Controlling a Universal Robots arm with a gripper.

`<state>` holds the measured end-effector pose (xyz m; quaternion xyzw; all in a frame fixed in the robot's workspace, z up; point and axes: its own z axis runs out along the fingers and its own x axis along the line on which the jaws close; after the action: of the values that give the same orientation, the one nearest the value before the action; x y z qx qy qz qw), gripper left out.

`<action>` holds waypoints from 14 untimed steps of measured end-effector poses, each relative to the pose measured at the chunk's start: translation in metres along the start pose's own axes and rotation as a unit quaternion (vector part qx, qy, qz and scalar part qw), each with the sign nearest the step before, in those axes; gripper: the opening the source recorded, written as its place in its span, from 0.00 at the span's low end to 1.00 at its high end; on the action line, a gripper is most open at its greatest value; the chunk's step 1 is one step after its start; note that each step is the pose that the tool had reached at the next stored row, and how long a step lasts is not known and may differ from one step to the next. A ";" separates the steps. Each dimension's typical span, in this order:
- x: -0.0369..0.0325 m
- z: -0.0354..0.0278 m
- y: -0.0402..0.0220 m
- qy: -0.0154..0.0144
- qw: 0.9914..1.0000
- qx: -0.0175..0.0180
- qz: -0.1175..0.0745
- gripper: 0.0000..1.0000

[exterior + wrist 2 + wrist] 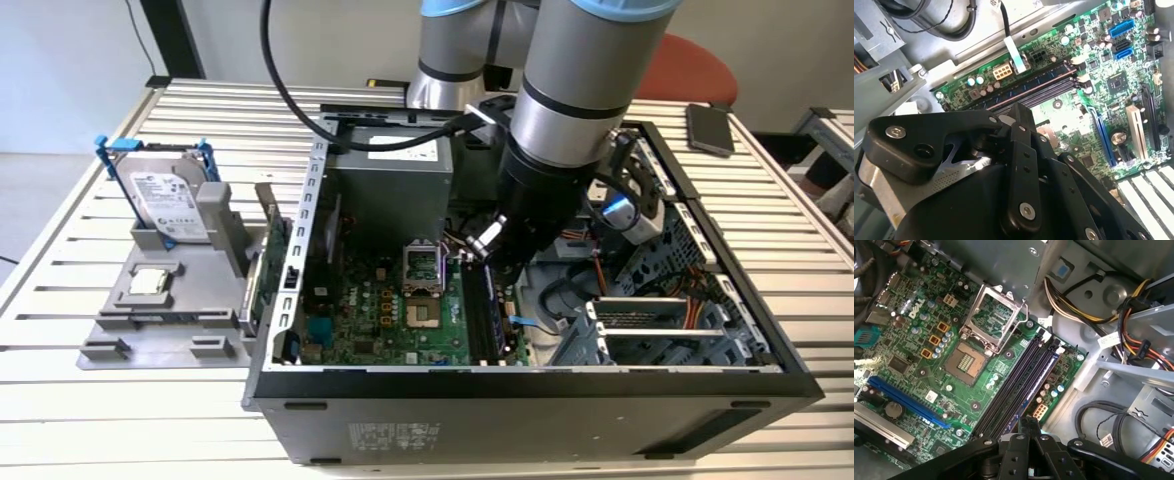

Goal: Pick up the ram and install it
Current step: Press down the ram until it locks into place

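Observation:
The ram [478,315] is a long dark-blue stick standing on edge in one of the memory slots [1014,385] of the motherboard [374,310], inside the open computer case. In both wrist views it shows as a bluish strip, the ram [1040,382] [1029,82], beside empty black slots. My gripper [487,258] reaches down into the case, and its fingers are shut together. Their tips, the gripper [1029,421] [1021,111], sit right over one end of the stick. I cannot tell whether they touch it.
An open processor socket [966,360] lies beside the slots. Cable bundles [1134,335] and a drive cage [654,320] crowd the case on the exterior view's right. Outside, a grey tray [174,320] holds a hard drive [167,195], a silver chip [147,282] and a green card [274,255].

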<state>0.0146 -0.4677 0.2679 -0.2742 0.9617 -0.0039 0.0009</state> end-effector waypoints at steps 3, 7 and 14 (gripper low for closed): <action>0.0000 0.0000 0.0000 0.000 1.000 0.000 -0.010 0.00; 0.0001 0.0000 0.0000 0.000 1.000 0.000 -0.023 0.00; 0.0000 0.0000 0.0000 0.000 0.999 0.000 -0.044 0.00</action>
<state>0.0146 -0.4677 0.2680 -0.3161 0.9487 -0.0038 0.0011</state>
